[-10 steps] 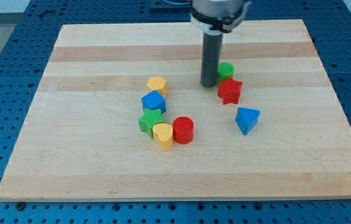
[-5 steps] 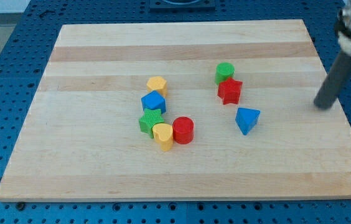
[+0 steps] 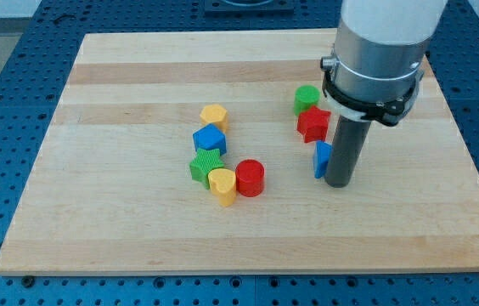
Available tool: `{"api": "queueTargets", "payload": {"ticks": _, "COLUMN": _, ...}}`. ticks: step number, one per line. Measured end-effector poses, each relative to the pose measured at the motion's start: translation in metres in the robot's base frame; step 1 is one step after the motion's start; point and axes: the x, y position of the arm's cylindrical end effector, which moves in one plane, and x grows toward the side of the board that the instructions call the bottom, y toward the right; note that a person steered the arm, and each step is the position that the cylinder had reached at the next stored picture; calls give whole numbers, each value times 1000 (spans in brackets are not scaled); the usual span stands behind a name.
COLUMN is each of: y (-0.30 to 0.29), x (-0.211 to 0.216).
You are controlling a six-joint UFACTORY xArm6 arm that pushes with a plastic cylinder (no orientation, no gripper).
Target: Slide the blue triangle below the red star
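Blue triangle [image 3: 322, 159]: only a narrow blue sliver shows, at the left edge of the rod. Most of it is hidden behind the rod, so which way its point faces and how its long axis runs cannot be told. The part that shows is plain blue with a lighter top face and a darker side.

Position: right of the board's centre, just nearer than the red star [image 3: 312, 124], close to it, a touch to the right. Whether the two touch cannot be told.

My tip [image 3: 339, 183]: set down on the board right against the triangle's right side, seemingly touching it, a little nearer than the block. The rod is bare; it holds nothing and only presses sideways.

Green cylinder [image 3: 307, 99]: just beyond the red star, touching or almost so.

Left cluster, well apart from the triangle: yellow hexagon-like block [image 3: 214, 116] farthest, then blue block [image 3: 209, 139], green block [image 3: 205, 166], yellow heart [image 3: 222, 185] nearest, with the red cylinder [image 3: 250, 178] at the heart's right. These sit packed in a curved line.

Wooden board [image 3: 121, 85] lies on a blue perforated table [image 3: 2, 85]. Between the triangle and the left cluster the wood is bare.
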Motion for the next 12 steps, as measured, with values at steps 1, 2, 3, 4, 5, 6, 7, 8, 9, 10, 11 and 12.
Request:
{"api": "queueTargets", "payload": {"ticks": 1, "y": 0, "x": 0}}
{"api": "queueTargets", "payload": {"ticks": 2, "y": -1, "x": 0}}
{"api": "queueTargets", "payload": {"ticks": 3, "y": -3, "x": 8}}
{"api": "queueTargets", "payload": {"ticks": 4, "y": -3, "x": 9}}
{"api": "queueTargets", "payload": {"ticks": 5, "y": -3, "x": 9}}
{"api": "queueTargets", "payload": {"ticks": 6, "y": -8, "x": 9}}
{"api": "queueTargets", "payload": {"ticks": 7, "y": -16, "x": 7}}
{"api": "queueTargets", "payload": {"ticks": 8, "y": -17, "x": 7}}
{"api": "queueTargets", "payload": {"ticks": 9, "y": -17, "x": 4}}
{"api": "queueTargets", "payload": {"ticks": 10, "y": -17, "x": 3}}
{"api": "queueTargets", "payload": {"ticks": 11, "y": -17, "x": 3}}
{"api": "queueTargets", "payload": {"ticks": 12, "y": -17, "x": -1}}
